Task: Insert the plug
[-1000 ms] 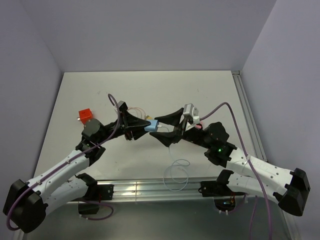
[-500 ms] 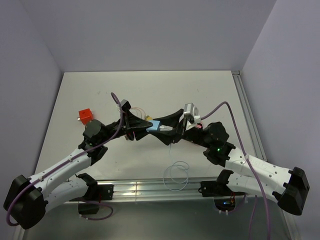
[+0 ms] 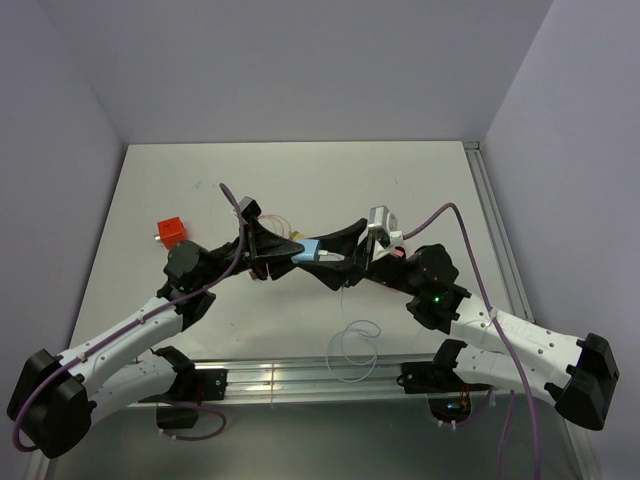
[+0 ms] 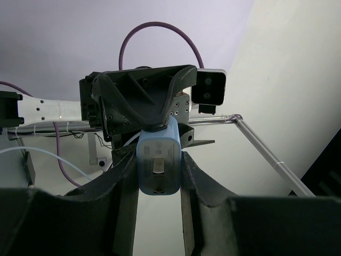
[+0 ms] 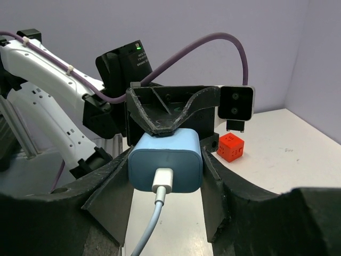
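Just illegible print on blue charger (image 4: 158, 160).

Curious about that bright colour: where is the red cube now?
Overhead, the red cube sits on the table's left side, just beyond the left arm.

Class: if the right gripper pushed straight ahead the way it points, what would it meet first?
The right gripper meets the blue charger first, already between its fingers, white cable plugged in; the left gripper sits just behind.
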